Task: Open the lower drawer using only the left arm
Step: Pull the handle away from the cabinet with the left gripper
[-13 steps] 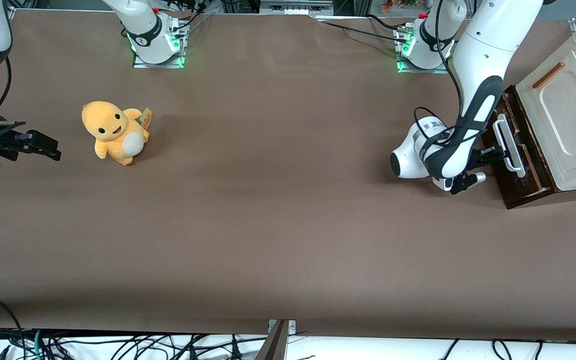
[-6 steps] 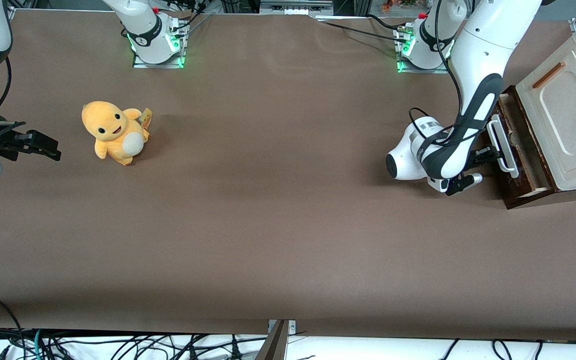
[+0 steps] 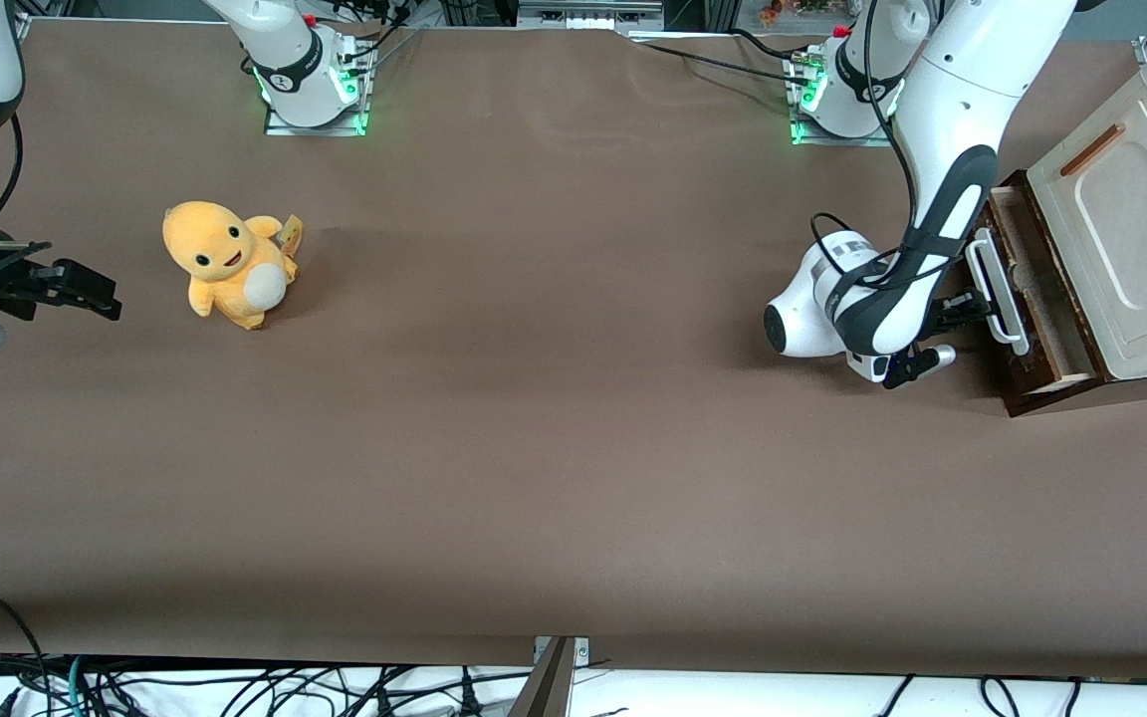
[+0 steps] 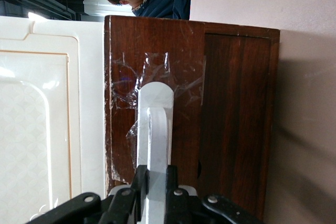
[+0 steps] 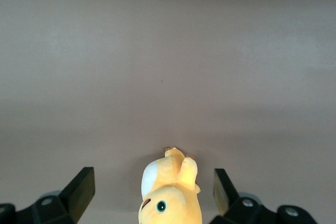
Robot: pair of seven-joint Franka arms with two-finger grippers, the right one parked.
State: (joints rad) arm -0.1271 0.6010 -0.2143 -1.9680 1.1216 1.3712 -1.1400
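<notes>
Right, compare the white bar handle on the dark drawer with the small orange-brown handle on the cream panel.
The white bar handle is a raised loop on the dark wooden lower drawer; the orange-brown handle is a slim strip on the cream panel. The gripper is shut on the white one; the orange-brown one is untouched. Both are straight bars.

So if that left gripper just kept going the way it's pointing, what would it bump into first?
The gripper, shut on the white handle, points at the lower drawer; it would likely meet that dark wooden front first.
</notes>
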